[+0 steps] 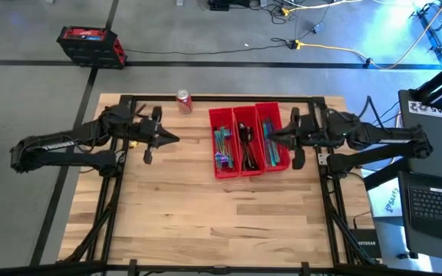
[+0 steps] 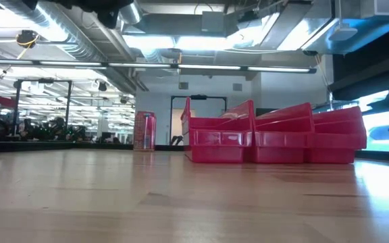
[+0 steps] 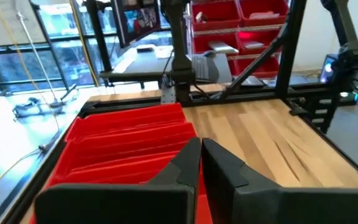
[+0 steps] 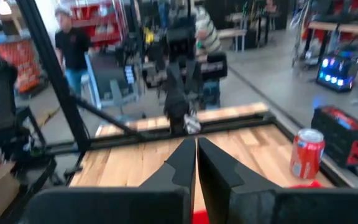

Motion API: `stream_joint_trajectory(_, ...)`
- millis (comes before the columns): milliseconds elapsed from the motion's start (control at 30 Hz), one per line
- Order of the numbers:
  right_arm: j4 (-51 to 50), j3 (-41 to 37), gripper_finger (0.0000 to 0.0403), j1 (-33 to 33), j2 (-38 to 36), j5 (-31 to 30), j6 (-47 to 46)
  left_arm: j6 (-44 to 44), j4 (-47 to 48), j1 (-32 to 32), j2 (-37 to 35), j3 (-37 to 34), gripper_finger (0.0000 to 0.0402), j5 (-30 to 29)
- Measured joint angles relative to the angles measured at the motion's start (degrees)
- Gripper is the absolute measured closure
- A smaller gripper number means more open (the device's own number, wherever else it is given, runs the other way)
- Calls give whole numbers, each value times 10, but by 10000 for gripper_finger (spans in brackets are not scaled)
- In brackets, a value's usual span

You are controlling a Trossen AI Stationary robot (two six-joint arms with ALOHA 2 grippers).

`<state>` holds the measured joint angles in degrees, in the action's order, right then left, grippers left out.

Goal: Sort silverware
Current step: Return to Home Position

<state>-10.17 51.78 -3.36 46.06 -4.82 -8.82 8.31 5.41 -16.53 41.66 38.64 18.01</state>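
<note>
From above, the silverware (image 1: 222,146) lies sorted in three red bins (image 1: 227,173) that stand side by side at the far middle of the table (image 1: 206,222). Teal and purple pieces fill the left and right bins, and dark spoons fill the middle one. The left gripper (image 1: 176,139) hangs to the left of the bins, apart from them, with its fingers drawn together to a point and holding nothing. The right gripper (image 1: 269,137) hangs above the right bin. Its tips are likewise together and empty, with none of the cutlery between them. A red soda can (image 1: 183,100) stands near the far edge, left of the bins.

At table height, the bins and the can stand on the wood, and the bin walls hide the silverware.

In the left wrist view, the two dark fingers (image 3: 185,165) nearly meet, with only a slim gap and nothing in it. The bins lie ahead of the tips, but I cannot make out what is in them from here.

In the right wrist view, the fingers (image 4: 180,163) are pressed close with only a thin slit between them, and they are bare. The can stands ahead and off to one side, the left arm (image 4: 182,81) is across the table, and a person (image 4: 73,50) is in the room beyond.
</note>
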Motion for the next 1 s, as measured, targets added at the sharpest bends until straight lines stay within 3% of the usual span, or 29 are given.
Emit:
stream_joint_trajectory(200, 39, -56, 402, 0, -47, -7, -8, -19, -81, 0, -42, -58, 401, -7)
stream_joint_trajectory(400, 49, -96, 402, 0, -101, -22, -27, -31, -91, 0, -82, -99, 401, -22)
stream_joint_trajectory(833, 189, -249, 402, 0, -232, -33, -10, -26, -128, 0, -165, -157, 401, -34)
stream_joint_trajectory(1000, 201, -294, 402, 0, -277, -34, -12, -15, -153, 0, -196, -191, 401, -43)
